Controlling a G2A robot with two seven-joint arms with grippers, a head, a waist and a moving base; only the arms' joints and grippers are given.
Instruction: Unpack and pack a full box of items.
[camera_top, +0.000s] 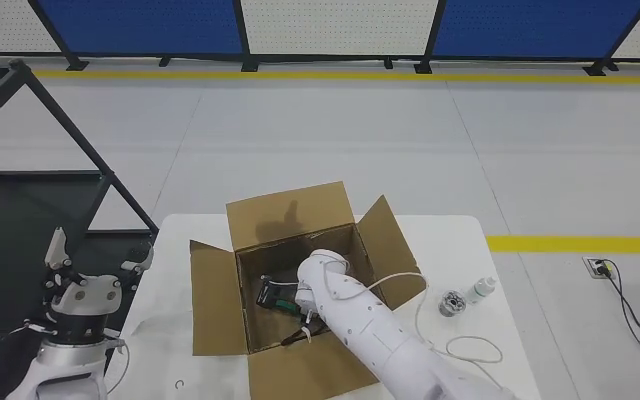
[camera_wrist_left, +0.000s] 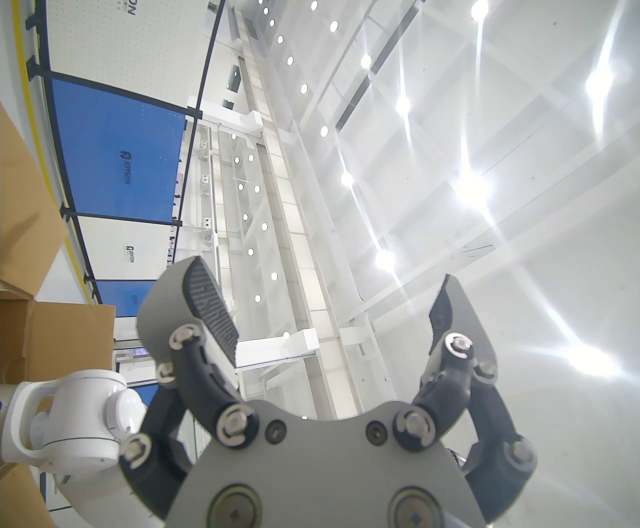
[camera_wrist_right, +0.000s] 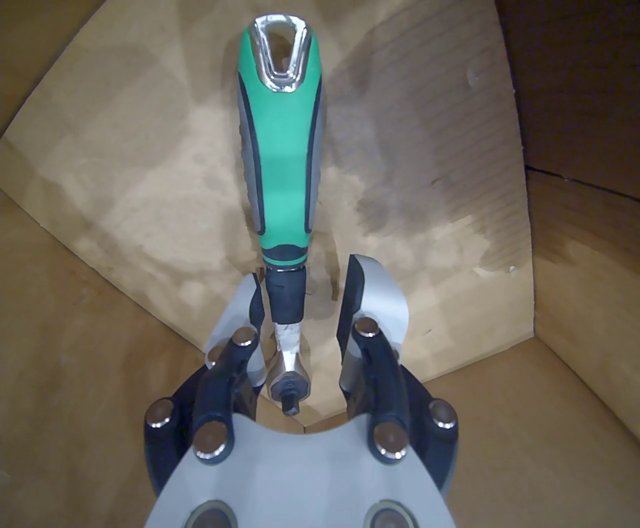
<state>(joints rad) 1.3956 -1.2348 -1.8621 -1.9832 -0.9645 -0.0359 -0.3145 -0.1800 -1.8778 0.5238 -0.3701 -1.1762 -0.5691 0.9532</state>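
An open cardboard box (camera_top: 290, 212) stands mid-table with its flaps spread. My right arm (camera_top: 345, 305) leans down into it. Inside, a ratchet wrench with a green handle (camera_wrist_right: 280, 150) lies on the box floor (camera_wrist_right: 125, 175). My right gripper (camera_wrist_right: 312, 290) is open and straddles the wrench's black neck; one finger touches the neck and the other stands clear. From above, a dark part of my right hand shows in the box beside the arm. My left gripper (camera_wrist_left: 325, 290) is open and holds nothing; it points upward beside the table's left edge (camera_top: 97, 260).
On the white table (camera_top: 170, 300), right of the box, stand a small clear bottle (camera_top: 483, 289) and a round metal item (camera_top: 452, 303). A white cable (camera_top: 470, 350) loops near them. A box flap (camera_wrist_left: 25, 200) shows beside the left gripper.
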